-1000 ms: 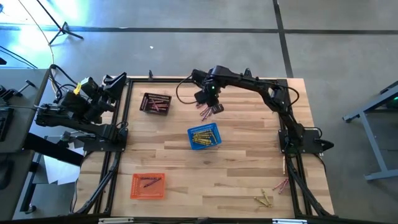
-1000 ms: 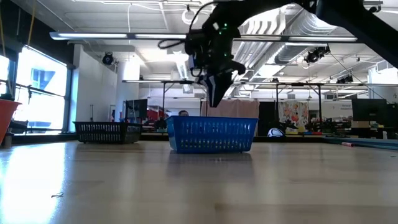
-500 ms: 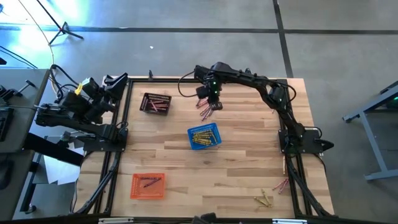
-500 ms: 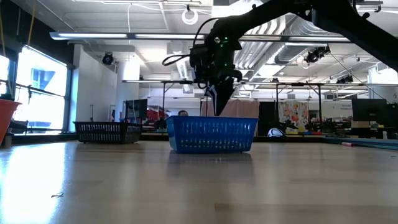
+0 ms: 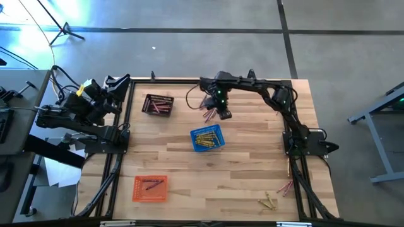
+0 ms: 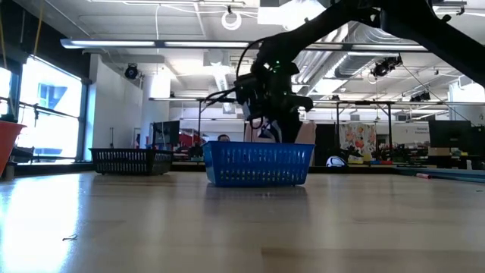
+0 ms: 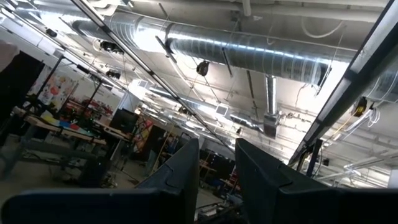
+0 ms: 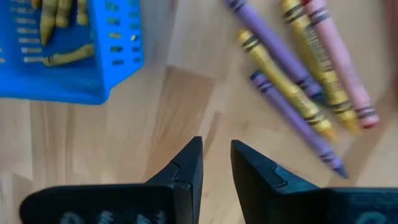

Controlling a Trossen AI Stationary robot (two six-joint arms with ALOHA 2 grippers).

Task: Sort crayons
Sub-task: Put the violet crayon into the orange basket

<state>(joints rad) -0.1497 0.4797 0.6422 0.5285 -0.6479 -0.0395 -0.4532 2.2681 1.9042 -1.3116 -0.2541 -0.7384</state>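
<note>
Purple and yellow crayons lie loose just past my right gripper; jaws slightly apart, holding nothing.

It was a robotics lab in a big industrial hall. A wooden table with a black frame stood on a bare concrete floor. Overhead ran a silver duct, pipes and strip lights. Behind the table were workbenches, posters and tall windows.
</note>
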